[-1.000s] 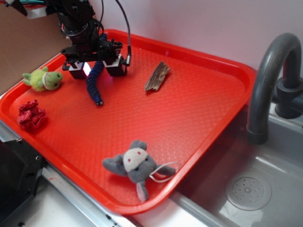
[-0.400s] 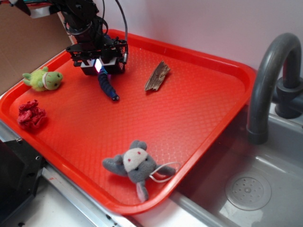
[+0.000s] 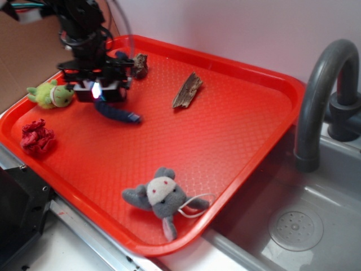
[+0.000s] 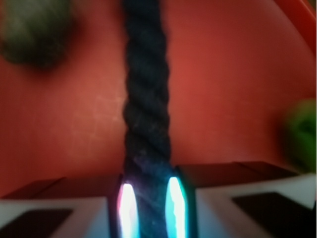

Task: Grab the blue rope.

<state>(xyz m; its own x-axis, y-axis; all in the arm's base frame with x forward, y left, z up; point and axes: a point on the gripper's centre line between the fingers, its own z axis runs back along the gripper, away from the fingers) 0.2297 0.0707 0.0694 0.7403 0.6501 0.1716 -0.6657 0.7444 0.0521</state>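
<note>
Exterior view, left to right. Red crumpled item (image 3: 37, 137) is lying at the tray's left edge; green plush (image 3: 52, 95) is sitting just behind it. Neither is being touched.

Gripper (image 3: 99, 91) is now sitting over the back-left part of the red tray (image 3: 237, 141), close beside the green plush. A second ago it was straddling the blue rope (image 3: 118, 115) with jaws spread wide; since then it has closed and shifted toward the left. Wrist view is showing the blue rope (image 4: 147, 114) pinched between the two lit pads (image 4: 127, 207), running straight out ahead of them, so the gripper is clenched on the rope.

Rope's free end is trailing to the right of the gripper, with its lighter tip resting on or just above the tray; I cannot tell which. The rope has swung from pointing toward the front of the tray to lying nearly sideways, which suggests it is being dragged or lifted with the gripper.

A small dark lump (image 3: 139, 65) is showing near the back rim, uncovered by the move. Wood piece (image 3: 188, 90) and grey mouse plush (image 3: 161, 197) are staying put. Faucet (image 3: 324, 96) and sink (image 3: 296, 226) are sitting to the right.

Judgement: grasp appears made; a clear lift would confirm hold.
</note>
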